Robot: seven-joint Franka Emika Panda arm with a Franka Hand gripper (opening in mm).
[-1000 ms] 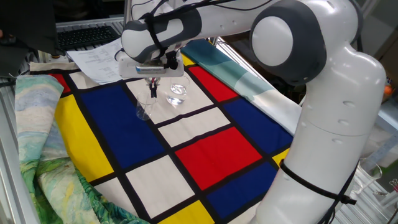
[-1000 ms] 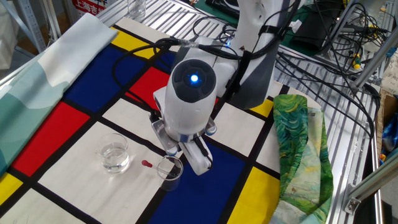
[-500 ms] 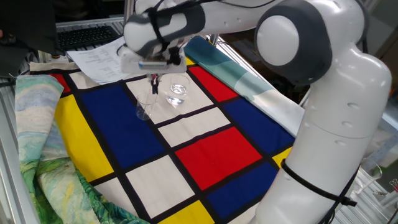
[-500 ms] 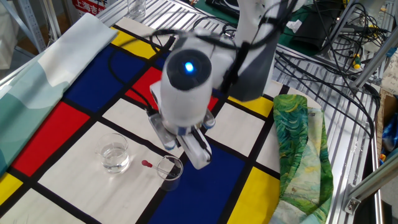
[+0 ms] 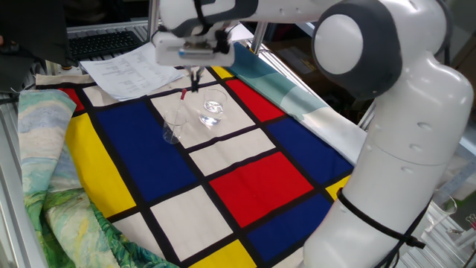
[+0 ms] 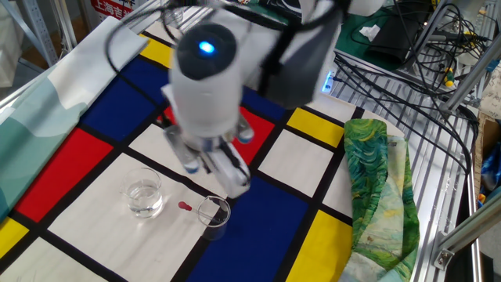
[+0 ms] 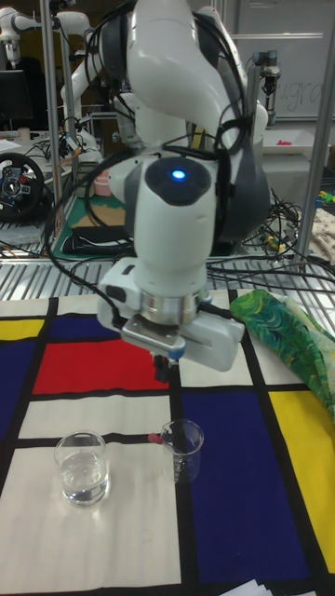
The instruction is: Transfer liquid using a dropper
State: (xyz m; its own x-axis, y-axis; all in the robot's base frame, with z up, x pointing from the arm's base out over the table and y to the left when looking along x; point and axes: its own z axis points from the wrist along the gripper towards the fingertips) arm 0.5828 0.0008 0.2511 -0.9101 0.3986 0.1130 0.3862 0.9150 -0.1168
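The slender clear dropper with the small red bulb (image 7: pixel 163 443) is seen leaning in the small empty glass (image 7: pixel 182 451), beside the water-filled glass (image 7: pixel 82 467). Above it the pincer (image 7: pixel 166 362) is held empty; its opening cannot be told.

A cloth (image 5: pixel 253 179) of red, blue, yellow and white blocks with black lines covered the table. Green painted fabric (image 6: pixel 376 188) lay bunched at one edge. Papers (image 5: pixel 126 71) sat by a keyboard (image 5: pixel 104 41). Cables (image 6: pixel 407 63) crossed a metal rack.
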